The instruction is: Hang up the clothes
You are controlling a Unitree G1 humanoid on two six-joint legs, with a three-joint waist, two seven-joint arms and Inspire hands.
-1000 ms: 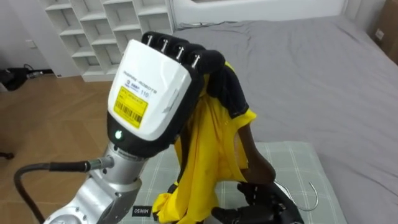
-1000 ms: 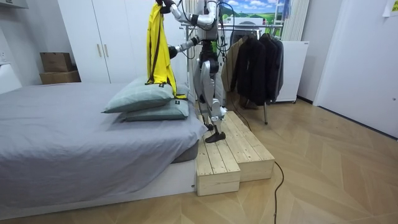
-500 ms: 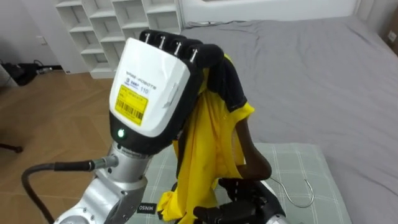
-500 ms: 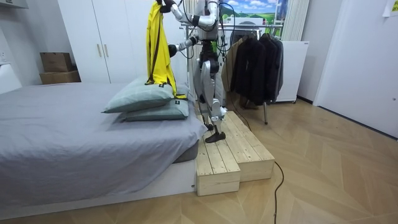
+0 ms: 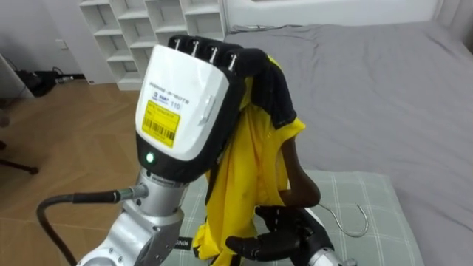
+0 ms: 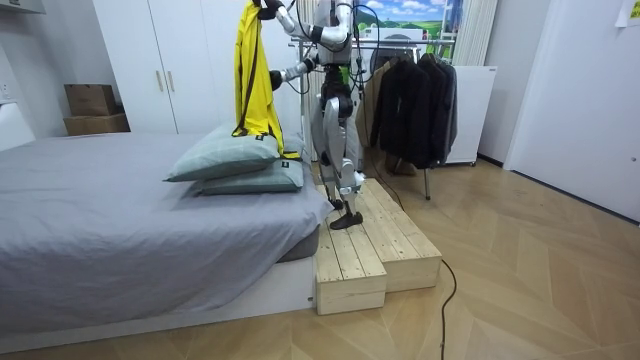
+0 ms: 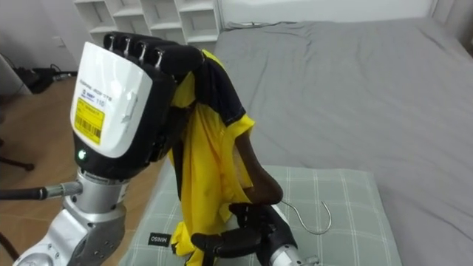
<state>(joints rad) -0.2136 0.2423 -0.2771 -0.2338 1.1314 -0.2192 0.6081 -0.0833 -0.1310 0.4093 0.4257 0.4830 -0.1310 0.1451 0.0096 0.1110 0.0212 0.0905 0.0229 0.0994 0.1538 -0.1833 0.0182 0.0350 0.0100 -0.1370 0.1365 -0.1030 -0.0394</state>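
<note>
As the left eye is seeing, left hand [image 5: 185, 103]: clenching the yellow shirt [image 5: 247, 185].
Right hand [image 5: 277, 233], below: open beside a hanger [image 5: 299, 181] under the shirt.
Room view, rack [image 6: 400, 38]: standing behind both hands.
Right eye, advice: probably holding the collar taut, sliding the hanger in.

Hanger mostly hidden
We make out the hanger's hook [image 5: 365, 222] and part of its brown body; the rest lies behind the right hand [image 5: 284, 233] and yellow shirt [image 5: 247, 170].

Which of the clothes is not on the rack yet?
The yellow shirt: the left hand grips it with curled fingers and holds it up high above the pillows. The dark clothes all hang on the rack.
</note>
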